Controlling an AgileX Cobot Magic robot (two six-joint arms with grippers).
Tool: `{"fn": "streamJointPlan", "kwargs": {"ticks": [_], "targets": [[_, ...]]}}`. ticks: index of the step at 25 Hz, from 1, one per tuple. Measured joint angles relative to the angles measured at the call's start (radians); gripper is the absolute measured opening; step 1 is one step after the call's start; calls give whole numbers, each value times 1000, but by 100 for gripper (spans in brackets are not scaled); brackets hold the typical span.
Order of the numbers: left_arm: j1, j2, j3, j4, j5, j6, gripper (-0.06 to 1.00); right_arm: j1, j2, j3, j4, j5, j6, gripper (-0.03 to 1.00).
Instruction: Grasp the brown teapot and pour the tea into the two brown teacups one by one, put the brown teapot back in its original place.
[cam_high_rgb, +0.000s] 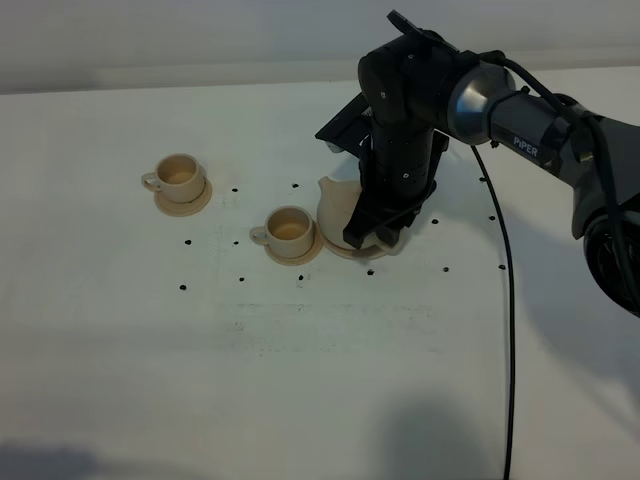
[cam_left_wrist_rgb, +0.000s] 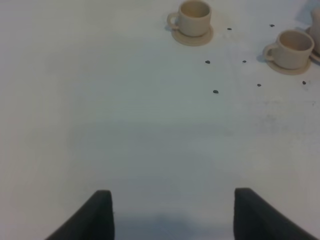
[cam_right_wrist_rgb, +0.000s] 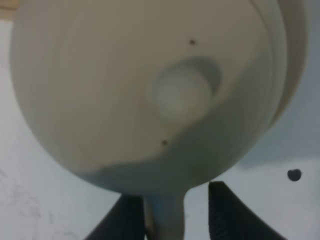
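Note:
The brown teapot (cam_high_rgb: 335, 205) stands upright on its wide saucer (cam_high_rgb: 341, 251) at mid-table, mostly hidden by my right arm. In the right wrist view the teapot (cam_right_wrist_rgb: 125, 75) fills the frame, with its lid knob (cam_right_wrist_rgb: 180, 95) and loop handle (cam_right_wrist_rgb: 167, 215). My right gripper (cam_high_rgb: 366, 236) (cam_right_wrist_rgb: 174, 194) straddles the handle; one finger (cam_right_wrist_rgb: 127, 220) touches it and the other (cam_right_wrist_rgb: 227, 215) stands off with a gap. One teacup (cam_high_rgb: 290, 228) (cam_left_wrist_rgb: 292, 47) sits on its saucer just left of the teapot, the other (cam_high_rgb: 180, 175) (cam_left_wrist_rgb: 194, 15) further left. My left gripper (cam_left_wrist_rgb: 172, 215) is open and empty over bare table.
Small black dots (cam_high_rgb: 183, 287) are scattered on the white table (cam_high_rgb: 300, 380) around the cups. A black cable (cam_high_rgb: 508, 300) hangs from the right arm down the table's right side. The left arm is out of the exterior view.

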Motion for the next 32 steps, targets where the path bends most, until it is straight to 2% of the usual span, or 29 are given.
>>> {"fn": "streamJointPlan", "kwargs": {"ticks": [11,23,32], "targets": [[0,0,0,0,0,0,50,0,-2,0,-13,1,-62,30],[0,0,0,0,0,0,50,0,-2,-1,-6,2,-86,10],[0,0,0,0,0,0,50,-1,-2,-1,22,7,-87,9]]}}
